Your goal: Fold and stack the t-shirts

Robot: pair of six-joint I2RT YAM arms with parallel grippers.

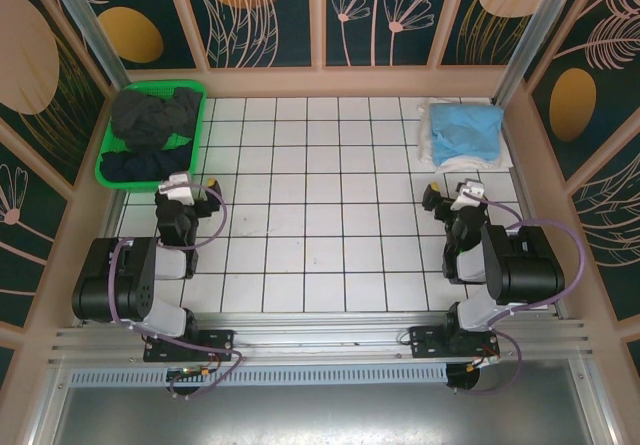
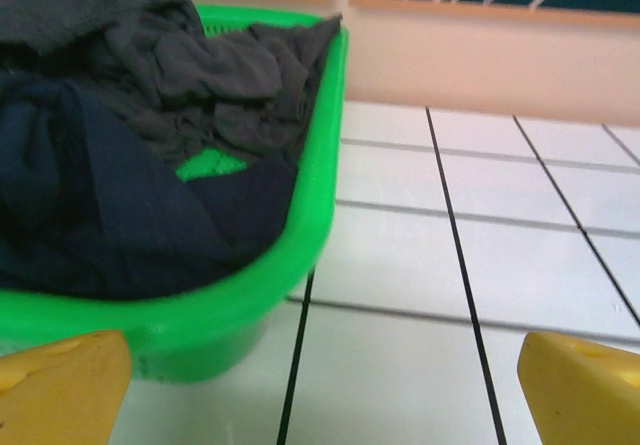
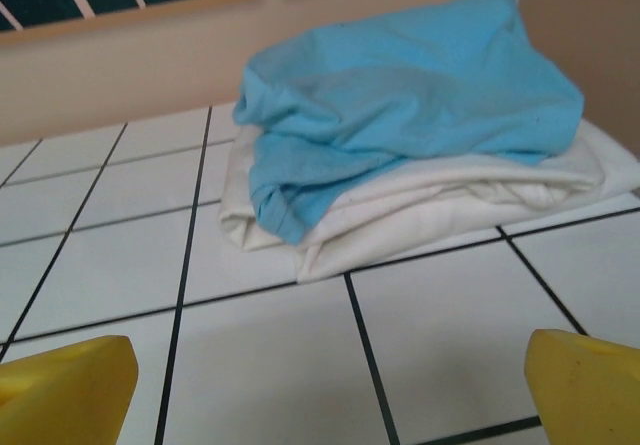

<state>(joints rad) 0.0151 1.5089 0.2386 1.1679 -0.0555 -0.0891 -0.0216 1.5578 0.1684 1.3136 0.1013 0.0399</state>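
Closest to the overhead camera, the left arm (image 1: 130, 280) and the right arm (image 1: 510, 265) sit folded back at the near edge, one on each side, with purple cables looping around them. Beneath them spreads the table (image 1: 320, 255), covered in white tiles with dark lines between them.

At the far left corner stands the green basket (image 1: 103, 170), close to the wall panels. Dark grey shirts (image 1: 155, 113) lie crumpled in its far half, one fold reaching up to the right rim. A navy shirt (image 2: 90, 205) is bunched in the near half. A small patch of the green floor shows between them. These shirts are heaped, not folded.

At the far right corner, well apart from the basket, a white shirt (image 3: 430, 205) lies folded flat on the tiles. A blue shirt (image 3: 420, 85) rests on top of it, loosely folded, with its left end drooping over the white one's near edge.

The left gripper (image 2: 320, 390) hovers low over the tiles on the near side of the basket, aimed past its right wall and touching nothing. Its jaws are spread wide with only bare tile between them, and its yellow fingertips (image 2: 60, 385) sit at the two lower corners of the wrist view. The right gripper (image 3: 330, 390) hangs on the near side of the stacked pair, facing it across open tile. Its jaws are also wide apart and empty.
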